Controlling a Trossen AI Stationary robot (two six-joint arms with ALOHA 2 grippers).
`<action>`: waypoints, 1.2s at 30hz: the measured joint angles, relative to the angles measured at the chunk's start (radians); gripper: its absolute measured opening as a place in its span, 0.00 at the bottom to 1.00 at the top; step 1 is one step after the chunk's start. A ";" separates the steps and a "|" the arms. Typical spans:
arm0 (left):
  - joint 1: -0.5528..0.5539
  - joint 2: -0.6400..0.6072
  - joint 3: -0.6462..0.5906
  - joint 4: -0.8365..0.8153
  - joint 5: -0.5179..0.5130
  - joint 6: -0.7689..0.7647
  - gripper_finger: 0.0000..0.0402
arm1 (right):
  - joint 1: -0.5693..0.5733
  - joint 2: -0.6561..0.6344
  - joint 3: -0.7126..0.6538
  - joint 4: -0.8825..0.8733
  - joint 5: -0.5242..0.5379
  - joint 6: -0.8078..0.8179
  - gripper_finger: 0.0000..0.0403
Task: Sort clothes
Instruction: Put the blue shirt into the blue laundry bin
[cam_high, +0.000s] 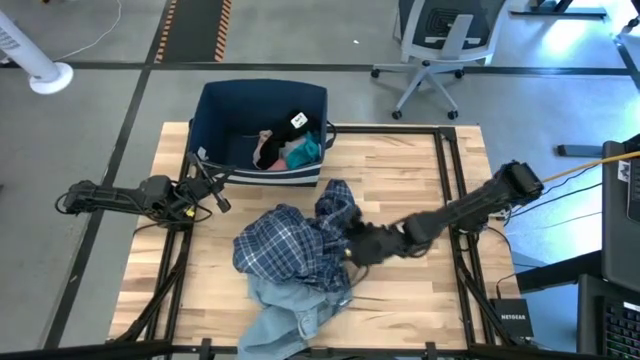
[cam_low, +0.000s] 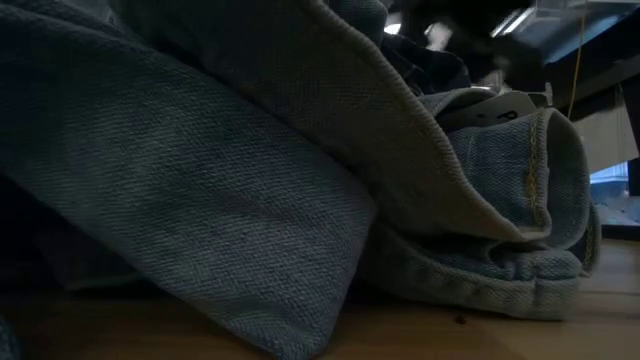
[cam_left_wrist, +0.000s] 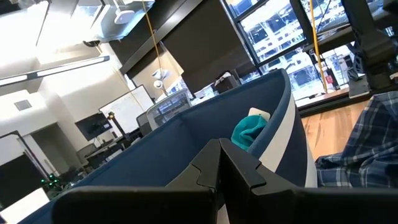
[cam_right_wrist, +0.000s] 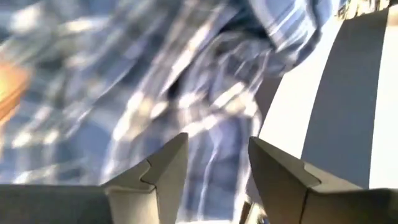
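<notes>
The right gripper, fingers parted, moved in the air over the blue plaid shirt at table centre, above the jeans at the near edge. The left gripper was pressed shut beside the navy bin.

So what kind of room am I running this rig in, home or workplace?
Most likely an office or lab workspace, not a home. An office chair stands on the bare grey floor behind the wooden table, and the left wrist view shows a whiteboard and large windows.
</notes>
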 joint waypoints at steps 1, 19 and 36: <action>0.000 0.000 0.000 0.000 0.000 0.000 0.00 | 0.022 -0.009 0.000 -0.047 0.025 0.031 0.46; 0.000 0.000 0.000 0.000 0.000 0.000 0.00 | 0.152 -0.020 -0.140 -0.012 -0.028 0.227 0.49; 0.000 0.000 0.000 0.000 0.000 0.000 0.00 | 0.065 0.029 -0.148 0.186 -0.078 0.140 0.86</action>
